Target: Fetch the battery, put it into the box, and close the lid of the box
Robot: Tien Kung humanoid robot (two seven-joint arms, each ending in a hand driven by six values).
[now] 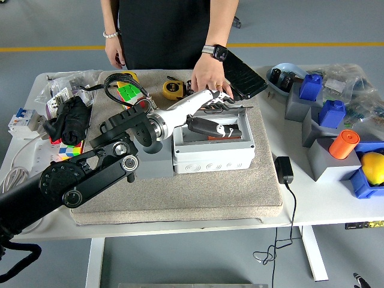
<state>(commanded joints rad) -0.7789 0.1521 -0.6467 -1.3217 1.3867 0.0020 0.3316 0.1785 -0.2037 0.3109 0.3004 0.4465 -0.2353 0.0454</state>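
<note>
The grey box [213, 157] stands on the beige mat [180, 198] at mid-table. An orange battery [218, 137] lies inside it, partly hidden. The clear lid [233, 108] is hinged at the far side and tilts low over the opening. My left hand [211, 114] reaches in from the left; its white fingers [215, 97] lie stretched along the lid's far edge and a black finger [210, 126] hangs over the opening. A person's hand [208, 78] rests just behind the box, beside a black flat object [245, 75].
A grey block with a round hole [153, 155] stands left of the box. A yellow tape measure [171, 89] and a colour cube [126, 92] lie behind. A black charger [284, 169] lies to the right, then grey and blue blocks [332, 113] and an orange cylinder [344, 144].
</note>
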